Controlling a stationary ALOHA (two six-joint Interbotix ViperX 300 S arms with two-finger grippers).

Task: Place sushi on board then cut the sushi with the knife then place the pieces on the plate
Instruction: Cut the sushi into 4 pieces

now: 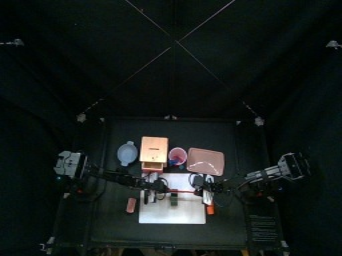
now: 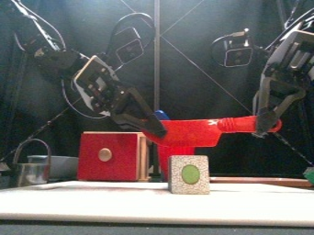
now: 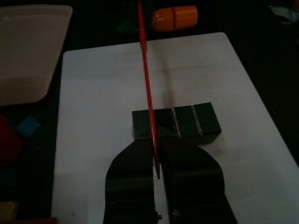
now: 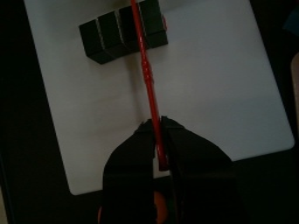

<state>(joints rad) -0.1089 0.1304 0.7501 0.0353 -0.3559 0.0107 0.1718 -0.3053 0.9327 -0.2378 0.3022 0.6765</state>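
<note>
A red toy knife [image 2: 196, 133] hangs level above the white board [image 2: 123, 188], held at both ends. My left gripper [image 2: 145, 124] is shut on its thin blade end, my right gripper [image 2: 260, 124] on the thicker handle. The sushi roll [image 2: 188, 174] stands on the board under the knife, showing a green end face. In the left wrist view the knife [image 3: 142, 61] runs as a thin red line from the left gripper [image 3: 156, 166] across the roll's dark blocks [image 3: 177, 122]. In the right wrist view the knife [image 4: 145, 66] runs from the right gripper [image 4: 158, 144] over the roll [image 4: 117, 33].
Behind the board stand the wooden box [image 1: 154, 152] with its red drawer front [image 2: 110, 156], the red cup [image 1: 177, 157], the blue-grey bowl [image 1: 127, 153] and the pink tray [image 1: 205, 158]. An orange toy [image 3: 176, 16] lies just off the board's edge.
</note>
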